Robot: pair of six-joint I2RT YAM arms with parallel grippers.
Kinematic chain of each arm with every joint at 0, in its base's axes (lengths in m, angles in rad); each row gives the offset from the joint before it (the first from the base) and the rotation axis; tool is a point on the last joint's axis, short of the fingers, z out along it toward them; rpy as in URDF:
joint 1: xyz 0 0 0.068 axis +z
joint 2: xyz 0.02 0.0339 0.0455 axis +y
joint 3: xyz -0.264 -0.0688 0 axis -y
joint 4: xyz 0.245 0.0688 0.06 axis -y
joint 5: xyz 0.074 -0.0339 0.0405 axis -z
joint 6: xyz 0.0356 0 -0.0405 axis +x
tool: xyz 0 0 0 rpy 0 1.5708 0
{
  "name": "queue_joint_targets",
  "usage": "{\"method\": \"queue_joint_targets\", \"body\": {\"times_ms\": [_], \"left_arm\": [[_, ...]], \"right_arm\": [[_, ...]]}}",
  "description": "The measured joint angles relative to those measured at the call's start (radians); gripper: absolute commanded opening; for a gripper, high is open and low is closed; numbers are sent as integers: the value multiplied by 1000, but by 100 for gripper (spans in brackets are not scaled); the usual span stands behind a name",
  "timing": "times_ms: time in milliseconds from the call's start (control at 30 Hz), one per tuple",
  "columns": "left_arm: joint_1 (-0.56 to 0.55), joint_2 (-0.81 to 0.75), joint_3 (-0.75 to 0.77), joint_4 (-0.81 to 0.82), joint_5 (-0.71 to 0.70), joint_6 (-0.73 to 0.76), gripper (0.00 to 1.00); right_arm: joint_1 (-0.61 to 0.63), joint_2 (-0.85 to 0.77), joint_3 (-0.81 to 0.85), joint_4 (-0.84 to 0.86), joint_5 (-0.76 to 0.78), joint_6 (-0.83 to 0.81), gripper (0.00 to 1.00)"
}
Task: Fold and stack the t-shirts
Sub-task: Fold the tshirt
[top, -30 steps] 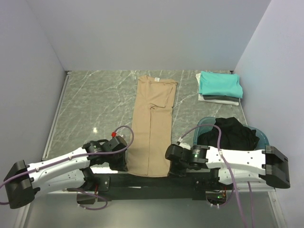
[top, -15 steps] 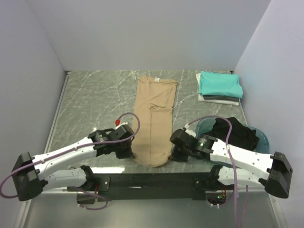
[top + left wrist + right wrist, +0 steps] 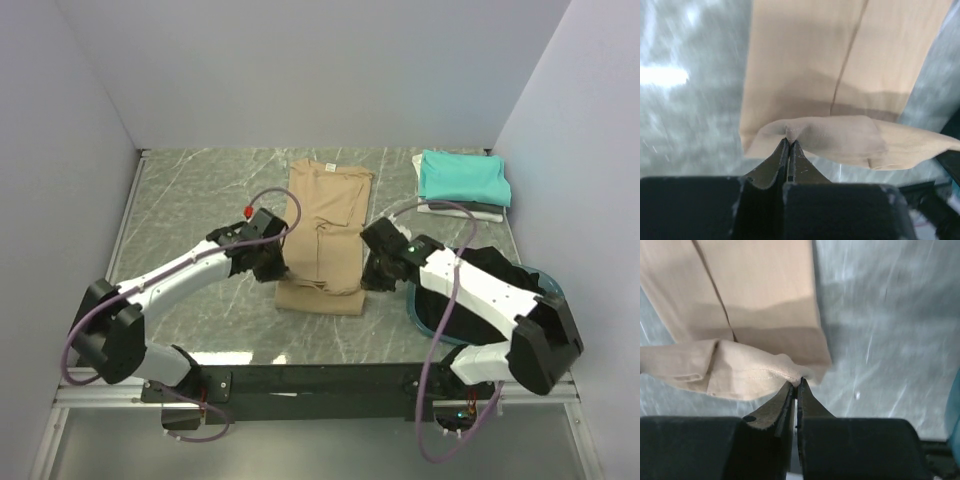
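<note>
The tan t-shirt (image 3: 325, 230) lies lengthwise at the middle of the marbled grey table (image 3: 190, 200), its collar at the 12 o'clock end and its sleeves folded in, so that it forms a long narrow strip. The 6 o'clock end is doubled back over the body of the shirt, and the hem hangs a little above the cloth beneath it. The left arm (image 3: 190, 268) reaches in from 8 o'clock, and the left jaws are closed tight on the hem's left corner; the left wrist view shows the cloth puckered into a small peak at their tips. The right arm (image 3: 470, 285) comes in from 4 o'clock, and the right jaws are pinched nearly closed on the hem's right corner, with a stitched edge showing just beside them in the right wrist view. At 1 o'clock, near the far right corner, folded shirts sit in a pile: a teal t-shirt (image 3: 463, 175) on top, a grey t-shirt (image 3: 462, 207) under it and a white t-shirt (image 3: 492, 215) at the bottom. At 4 o'clock a black t-shirt (image 3: 505, 265) lies crumpled in a round teal basin (image 3: 556, 288), partly hidden behind the right arm.
</note>
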Motion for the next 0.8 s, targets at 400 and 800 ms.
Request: {"method": "queue_joint_targets", "body": {"times_ms": [400,800], "left_arm": [[197,290,252,97,47,148,0],[304,529,445,118,155,256,0]], "right_arm": [[-194,367,372,9,16,-235,0],[-246,562,540,-21,8,-291,0]]}}
